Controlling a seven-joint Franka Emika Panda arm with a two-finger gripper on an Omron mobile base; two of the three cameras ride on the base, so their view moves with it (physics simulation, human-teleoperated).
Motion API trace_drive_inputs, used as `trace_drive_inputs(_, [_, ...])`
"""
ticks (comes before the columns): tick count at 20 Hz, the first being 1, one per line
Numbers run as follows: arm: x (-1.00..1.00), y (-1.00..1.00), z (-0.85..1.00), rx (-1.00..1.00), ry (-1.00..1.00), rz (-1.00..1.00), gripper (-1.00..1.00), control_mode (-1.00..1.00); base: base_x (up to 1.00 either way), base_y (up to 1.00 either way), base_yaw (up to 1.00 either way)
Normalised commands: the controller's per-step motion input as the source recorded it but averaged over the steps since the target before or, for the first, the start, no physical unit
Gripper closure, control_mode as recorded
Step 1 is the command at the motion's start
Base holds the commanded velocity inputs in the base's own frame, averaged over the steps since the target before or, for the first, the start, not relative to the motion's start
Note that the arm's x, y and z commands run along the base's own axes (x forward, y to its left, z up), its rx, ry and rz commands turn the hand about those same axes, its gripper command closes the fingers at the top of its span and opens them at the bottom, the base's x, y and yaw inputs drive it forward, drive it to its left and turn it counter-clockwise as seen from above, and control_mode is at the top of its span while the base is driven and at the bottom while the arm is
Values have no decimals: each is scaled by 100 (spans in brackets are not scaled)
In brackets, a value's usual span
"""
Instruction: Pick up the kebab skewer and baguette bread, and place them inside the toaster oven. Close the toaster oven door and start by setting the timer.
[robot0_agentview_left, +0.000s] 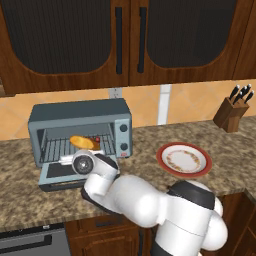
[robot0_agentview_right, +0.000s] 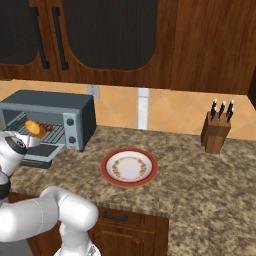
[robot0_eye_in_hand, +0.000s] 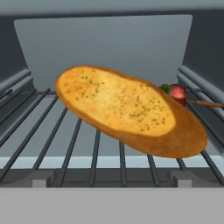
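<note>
Here we are, right up at the mouth of the toaster oven (robot0_agentview_left: 80, 131), and our arm is bent low over the granite counter (robot0_agentview_left: 150, 145) with the wrist out above the toaster oven door (robot0_agentview_left: 62, 172), which lies dropped open and flat toward us. The gripper (robot0_agentview_left: 75, 159) sits at that front opening; from the base cameras our own wrist covers the fingers, so we go by the hand being spread wide with nothing caught between them.

Just past the hand, and there it is: the baguette bread (robot0_eye_in_hand: 131, 109), golden and speckled, lying slantwise across the wire rack (robot0_eye_in_hand: 70, 153) inside the oven. From the left base view it shows as an orange oval on the rack (robot0_agentview_left: 83, 142).

Behind the loaf, toward the right-hand wall of the cavity, the kebab skewer (robot0_eye_in_hand: 178, 92) peeks out: a red chunk and a thin stick end, the rest hidden by the bread, so we can't quite tell whether the two touch.

On the oven's right side, the control panel with two dark knobs (robot0_agentview_left: 123, 137).

Further along the counter to the right, a red-rimmed plate (robot0_agentview_left: 184, 160), and in the far corner a wooden knife block (robot0_agentview_left: 232, 114).
</note>
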Motion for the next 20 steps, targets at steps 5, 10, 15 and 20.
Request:
trace_drive_inputs(5, [18, 1, 0, 0, 0, 0, -100, -100, 0, 0, 0])
trace_drive_inputs(10, [19, 4, 0, 0, 0, 0, -100, -100, 0, 0, 0])
trace_drive_inputs(15, [16, 5, 0, 0, 0, 0, -100, -100, 0, 0, 0])
trace_drive_inputs(20, [14, 1, 0, 0, 0, 0, -100, -100, 0, 0, 0])
